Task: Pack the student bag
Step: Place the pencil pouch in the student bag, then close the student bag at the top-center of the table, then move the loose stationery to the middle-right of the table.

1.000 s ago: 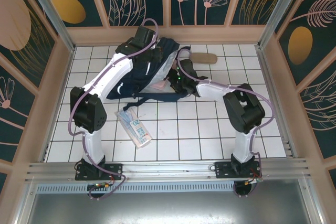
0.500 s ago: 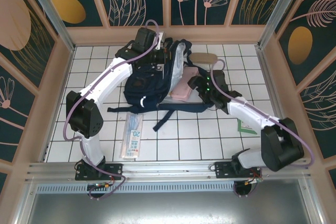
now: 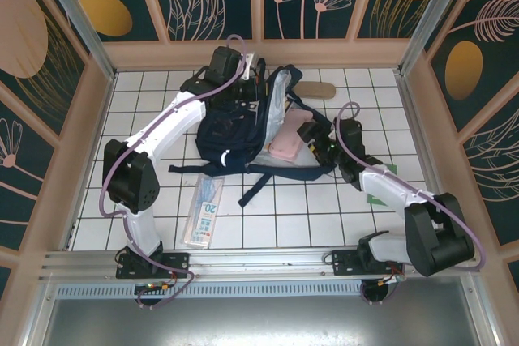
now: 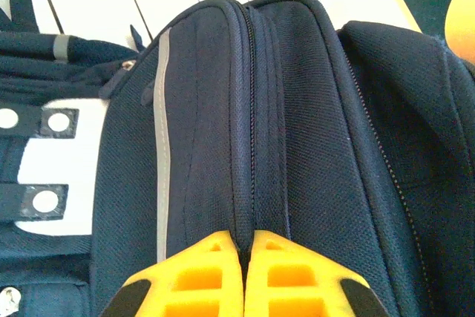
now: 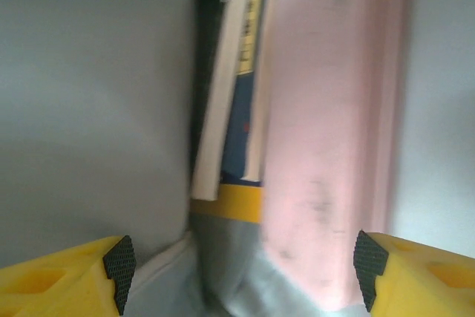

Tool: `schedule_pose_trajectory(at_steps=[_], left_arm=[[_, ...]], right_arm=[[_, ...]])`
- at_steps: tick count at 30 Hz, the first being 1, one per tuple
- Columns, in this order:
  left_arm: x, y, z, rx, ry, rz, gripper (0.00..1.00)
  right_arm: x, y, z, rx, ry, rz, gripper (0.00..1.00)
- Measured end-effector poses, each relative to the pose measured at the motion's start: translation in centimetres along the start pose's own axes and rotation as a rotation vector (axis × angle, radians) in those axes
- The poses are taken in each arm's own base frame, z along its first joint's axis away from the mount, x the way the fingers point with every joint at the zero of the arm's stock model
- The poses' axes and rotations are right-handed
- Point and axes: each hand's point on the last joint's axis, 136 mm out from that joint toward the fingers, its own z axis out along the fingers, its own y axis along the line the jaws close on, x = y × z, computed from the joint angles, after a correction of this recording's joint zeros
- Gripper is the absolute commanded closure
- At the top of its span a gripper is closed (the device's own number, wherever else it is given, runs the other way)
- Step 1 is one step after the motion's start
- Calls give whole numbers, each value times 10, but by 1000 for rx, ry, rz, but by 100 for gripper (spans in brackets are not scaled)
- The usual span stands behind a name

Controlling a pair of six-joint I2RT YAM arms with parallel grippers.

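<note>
Between my clamped left fingers (image 4: 245,250), the large navy-blue fabric backpack (image 4: 297,109) seems limp, grippable by its seam; right fingers (image 3: 312,130) gape

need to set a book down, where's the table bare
Bare white tiles at the front middle, between the flat clear packet and the right arm's base; also far right, past the tan oblong object. Crowded around the large navy fabric backpack, its straps and the flat pink case.
</note>
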Motion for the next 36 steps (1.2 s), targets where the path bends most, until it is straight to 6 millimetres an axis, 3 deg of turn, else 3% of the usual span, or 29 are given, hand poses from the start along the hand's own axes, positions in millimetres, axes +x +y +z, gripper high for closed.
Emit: schedule_pose_trajectory(at_steps=[7, 11, 13, 16, 21, 22, 24, 26, 29, 36], left_arm=[[4, 15, 5, -53, -12, -3, 100], [7, 26, 6, -79, -9, -11, 85], [9, 31, 7, -83, -5, -18, 68], [17, 37, 10, -92, 10, -34, 46], [27, 42, 14, -96, 33, -56, 30], [28, 42, 14, -96, 33, -61, 18], [31, 42, 16, -95, 36, -73, 5], [34, 42, 18, -93, 37, -81, 3], [40, 41, 23, -95, 39, -83, 2], [49, 38, 30, -122, 24, -84, 1]], right_arm=[[-27, 54, 2, -132, -19, -50, 20], [-51, 65, -14, -63, -99, -105, 20], [-62, 56, -26, 11, -142, -120, 20], [-72, 24, -47, 156, -198, -116, 20], [-76, -53, -95, 387, -273, -45, 20], [-76, -71, -106, 437, -288, -23, 20], [-76, -101, -126, 524, -314, 23, 19], [-77, -130, -145, 609, -338, 69, 19], [-78, -159, -165, 691, -358, 121, 19], [-74, -199, -184, 801, -365, 203, 19]])
